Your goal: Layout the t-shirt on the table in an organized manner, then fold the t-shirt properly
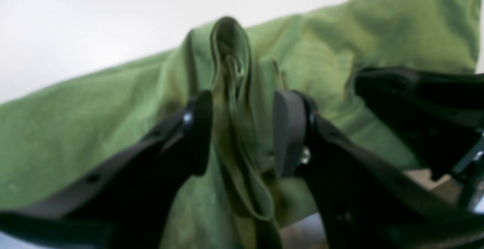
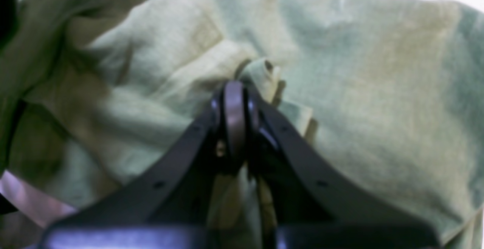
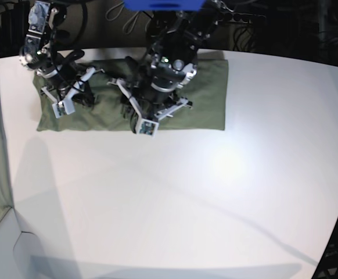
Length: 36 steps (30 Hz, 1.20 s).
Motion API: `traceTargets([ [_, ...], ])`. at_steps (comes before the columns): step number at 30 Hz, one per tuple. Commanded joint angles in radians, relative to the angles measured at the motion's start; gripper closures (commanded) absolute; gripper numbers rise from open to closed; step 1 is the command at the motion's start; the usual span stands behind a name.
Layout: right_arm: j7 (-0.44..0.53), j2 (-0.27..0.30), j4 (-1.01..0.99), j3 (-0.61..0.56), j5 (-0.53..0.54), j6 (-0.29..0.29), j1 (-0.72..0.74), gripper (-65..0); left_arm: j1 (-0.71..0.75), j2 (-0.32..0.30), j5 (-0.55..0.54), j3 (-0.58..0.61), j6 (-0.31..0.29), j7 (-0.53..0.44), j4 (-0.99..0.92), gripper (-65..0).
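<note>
Olive-green t-shirt (image 3: 204, 96) spread as a wide band across the upper left of the white worktop (image 3: 215, 192) in the base view. Left hand (image 1: 242, 132) parted, pads either side of a raised ridge of cloth, not pinching it. Right hand (image 2: 234, 101) clamped tight on a bunched fold.
</note>
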Motion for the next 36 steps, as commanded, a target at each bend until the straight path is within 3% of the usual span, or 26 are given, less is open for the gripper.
traceTargets([
  [1, -0.001, 0.006, 0.011, 0.001, 0.001, -0.001, 0.004, 0.0, -0.013, 0.012, 0.002, 0.004, 0.004, -0.019, 0.036, -26.0],
  [4, -0.001, 0.006, 0.011, 0.001, 0.001, -0.001, 0.004, 0.0, -0.005, 0.012, 0.002, -0.002, 0.008, -0.019, 0.09, -25.7],
  [12, -0.001, 0.006, 0.018, 0.001, 0.001, -0.001, 0.011, 0.0, 0.027, -0.118, 0.004, -0.016, 0.01, -0.008, 0.198, -25.6],
  [15, -0.001, 0.006, 0.018, 0.002, 0.001, -0.001, 0.016, 0.0, 0.09, -0.161, 0.002, -0.109, 0.005, -0.017, 0.219, -25.4],
  [20, -0.001, 0.007, 0.018, 0.002, 0.001, -0.001, 0.018, 0.0, 0.15, -0.167, -0.006, -0.303, -0.002, -0.019, 0.205, -20.6],
  [24, -0.001, 0.007, 0.018, 0.001, 0.001, -0.001, 0.018, -0.2, 0.15, -0.181, -0.09, -0.428, -0.11, -0.019, 0.148, -20.6],
  [28, -0.001, 0.007, 0.02, 0.001, 0.001, -0.001, 0.018, -12.4, 0.104, -0.181, -0.154, -0.487, -0.153, -0.019, 0.046, -20.7],
  [32, -0.001, 0.007, 0.044, 0.005, 0.003, -0.001, 0.016, -30.9, 0.072, -0.181, -0.161, -0.488, -0.154, -0.019, -0.043, -20.8],
  [36, -0.003, 0.007, 0.127, 0.009, 0.003, -0.001, 0.008, -43.1, 0.05, -0.181, -0.161, -0.488, -0.154, -0.019, -0.105, -20.8],
])
